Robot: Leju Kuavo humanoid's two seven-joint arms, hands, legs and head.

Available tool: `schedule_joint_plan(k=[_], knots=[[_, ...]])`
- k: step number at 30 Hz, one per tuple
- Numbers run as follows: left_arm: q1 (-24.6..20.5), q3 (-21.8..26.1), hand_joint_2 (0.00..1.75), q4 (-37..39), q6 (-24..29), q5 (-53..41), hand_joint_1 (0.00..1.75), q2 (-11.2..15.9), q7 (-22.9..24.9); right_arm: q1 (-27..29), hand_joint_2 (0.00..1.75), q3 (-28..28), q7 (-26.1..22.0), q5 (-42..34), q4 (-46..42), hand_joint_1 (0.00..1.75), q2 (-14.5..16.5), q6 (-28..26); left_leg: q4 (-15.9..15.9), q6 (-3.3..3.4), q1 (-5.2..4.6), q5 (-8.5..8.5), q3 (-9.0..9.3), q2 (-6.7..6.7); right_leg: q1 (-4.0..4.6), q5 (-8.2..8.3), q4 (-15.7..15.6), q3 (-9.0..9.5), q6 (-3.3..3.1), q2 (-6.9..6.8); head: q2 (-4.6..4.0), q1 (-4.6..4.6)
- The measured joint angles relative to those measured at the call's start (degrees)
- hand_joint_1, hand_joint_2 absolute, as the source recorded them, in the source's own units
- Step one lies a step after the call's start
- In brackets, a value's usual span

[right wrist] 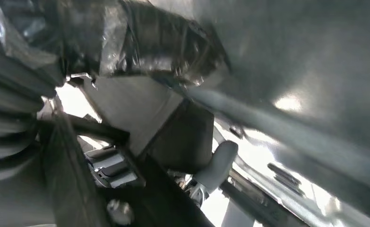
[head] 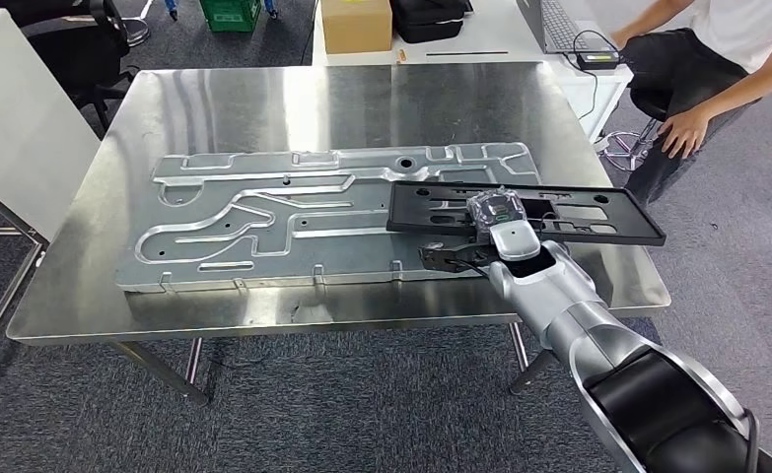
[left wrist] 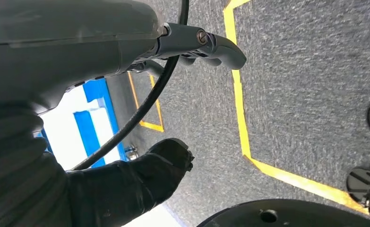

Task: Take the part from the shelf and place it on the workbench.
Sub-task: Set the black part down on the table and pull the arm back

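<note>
Gripping the black part (head: 526,212) near its middle, right hand (head: 480,241) over the workbench (head: 263,99)

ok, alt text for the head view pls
The robot's right hand holds a flat black part over the right end of a steel workbench, overlapping a large grooved metal plate. A person sits at the far right.
</note>
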Motion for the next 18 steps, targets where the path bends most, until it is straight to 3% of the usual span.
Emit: schedule_joint_plan(k=[3,13,18], knots=[[-0.02,-0.04,0.00,0.00,0.02,0.07,0.00,0.00,0.61,-0.03,0.00,-0.82,-0.31,0.03,0.60,0.00,0.12,-0.36,-0.02,-0.01,0.02,0.00,0.14,0.00,0.03,-0.04,0.00,0.14,-0.04,0.00,0.00,0.00],[-0.03,-0.05,0.00,0.00,-0.15,1.38,0.00,-0.21,0.76,0.07,0.00,-1.46,-0.87,2.65,0.23,0.00,2.19,-4.98,-0.06,-0.02,0.02,0.01,0.27,0.15,0.03,-0.05,0.07,0.21,-0.06,0.10,0.00,0.00],[-0.05,-0.03,0.00,0.00,1.10,1.60,0.00,-0.75,1.42,0.39,0.00,-1.48,0.23,6.08,-6.02,0.00,3.57,-7.12,-0.07,-0.03,0.02,0.01,0.27,0.17,0.03,-0.06,0.10,0.15,-0.07,0.15,0.00,0.00]])
